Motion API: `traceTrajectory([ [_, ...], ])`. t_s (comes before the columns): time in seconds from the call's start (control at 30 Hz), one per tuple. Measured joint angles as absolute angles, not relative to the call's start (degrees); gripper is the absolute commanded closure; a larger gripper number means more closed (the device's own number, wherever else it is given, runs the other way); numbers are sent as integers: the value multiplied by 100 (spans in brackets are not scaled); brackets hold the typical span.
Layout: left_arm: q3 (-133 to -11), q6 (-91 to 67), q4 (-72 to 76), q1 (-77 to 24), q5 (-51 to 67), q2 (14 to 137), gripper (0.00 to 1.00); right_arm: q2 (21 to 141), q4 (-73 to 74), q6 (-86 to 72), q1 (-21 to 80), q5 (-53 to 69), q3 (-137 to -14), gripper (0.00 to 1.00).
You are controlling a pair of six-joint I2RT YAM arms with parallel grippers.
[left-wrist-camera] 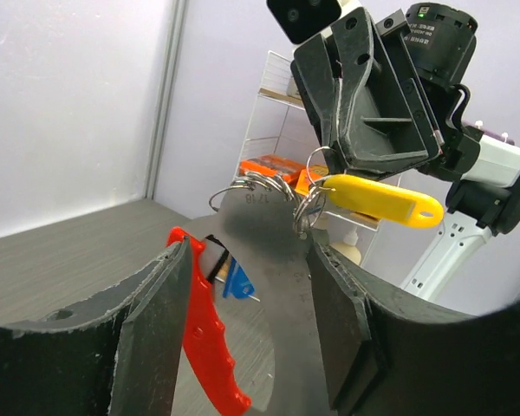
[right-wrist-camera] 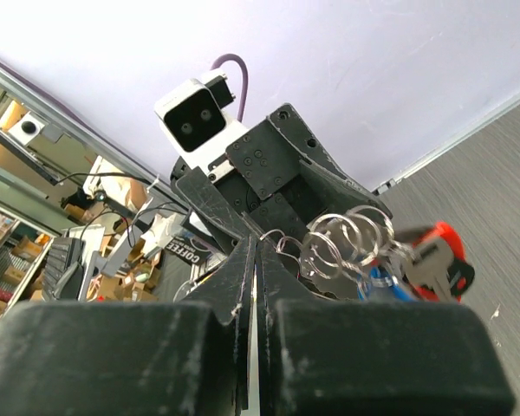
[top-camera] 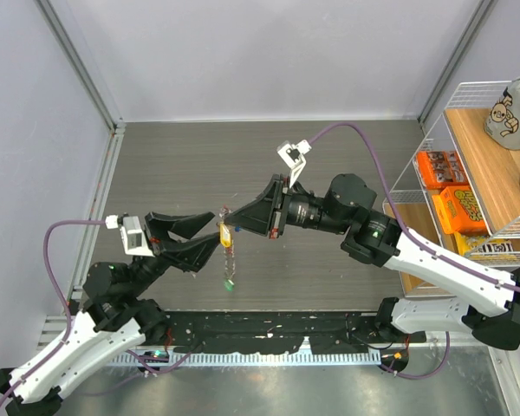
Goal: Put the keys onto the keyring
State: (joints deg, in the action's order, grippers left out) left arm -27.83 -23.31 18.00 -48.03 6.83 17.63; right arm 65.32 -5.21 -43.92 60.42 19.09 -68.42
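Reaching in from the near edge of the table (top-camera: 347, 156) with both arms, meeting in the air over its middle. Dangling the chain (top-camera: 228, 260) nearest, with a green tag (top-camera: 230, 282) at its low end. Flanking a flat silver key (left-wrist-camera: 260, 234) with the spread fingers (left-wrist-camera: 156, 329) of the left gripper (top-camera: 212, 230); impossible to tell whether pressing that key or only standing either side of it. Showing a red tag (left-wrist-camera: 204, 338) against the inner face of one finger, and a blue tag (left-wrist-camera: 237, 282) just behind it. Bunching the keys (top-camera: 224, 227) between the two grippers, off the table. Pinching the keyring (left-wrist-camera: 314, 163) in the right gripper (top-camera: 236, 220), fingers pressed tight together, with more wire loops (right-wrist-camera: 347, 236) crowding just beside the tips and a yellow tag (left-wrist-camera: 381, 198) jutting out sideways below them. Standing well beyond, at the far right, a wire shelf (top-camera: 451, 121) holding orange boxes (top-camera: 442, 169).
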Motion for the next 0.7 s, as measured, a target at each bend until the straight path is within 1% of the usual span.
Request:
traceTrajectory([
  [0.3, -2838, -2329, 1503, -4803, 827, 1538, 35, 6497, -569, -4283, 6040, 2069, -6864, 95],
  [0.7, -2965, -2397, 1496, -4805, 1404, 1247, 36, 6497, -445, -4119, 6036, 2692, -7098, 94],
])
